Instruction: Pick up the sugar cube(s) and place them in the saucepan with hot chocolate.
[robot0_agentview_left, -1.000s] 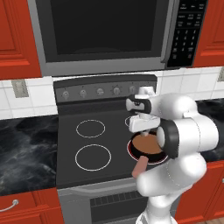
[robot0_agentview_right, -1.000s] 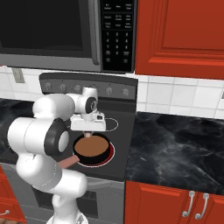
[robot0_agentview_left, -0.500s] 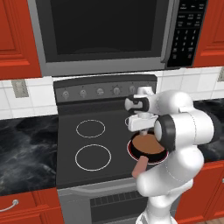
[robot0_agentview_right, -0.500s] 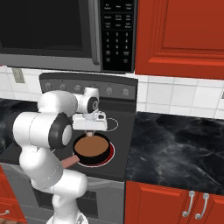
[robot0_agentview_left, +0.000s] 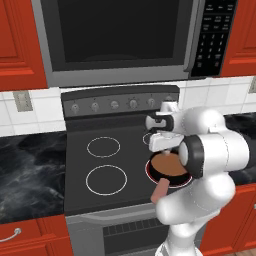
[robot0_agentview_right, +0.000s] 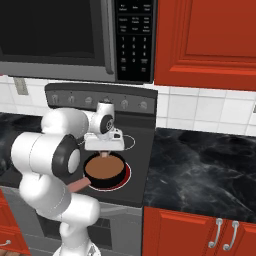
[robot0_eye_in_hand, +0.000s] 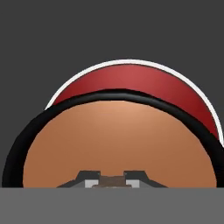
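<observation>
Left base view: saucepan (robot0_agentview_left: 169, 166) sits on the front right burner (robot0_agentview_left: 166, 178) of the stove (robot0_agentview_left: 107, 170), which glows red around its base. Brown liquid fills it; pinkish handle points toward the front edge. The tool (robot0_agentview_left: 159, 146) hangs directly above the pan's back rim, fingers pointing down. Two white ring burners (robot0_agentview_left: 104, 147) lie to the left.

Right base view: the tool (robot0_agentview_right: 103, 153) sits low over the saucepan (robot0_agentview_right: 105, 171); something small and tan shows between its fingers, just above the liquid. Black marble worktop (robot0_agentview_right: 200, 170) to the right of the stove, microwave (robot0_agentview_right: 75, 37) above.

Hand view: the saucepan (robot0_eye_in_hand: 118, 140) takes up the lower half, red burner (robot0_eye_in_hand: 131, 81) glow beyond its rim. The tool (robot0_eye_in_hand: 113, 181) fingertips stand close together with a small tan-brown piece between them, likely the sugar cube (robot0_eye_in_hand: 113, 180); tool narrow, holding it
</observation>
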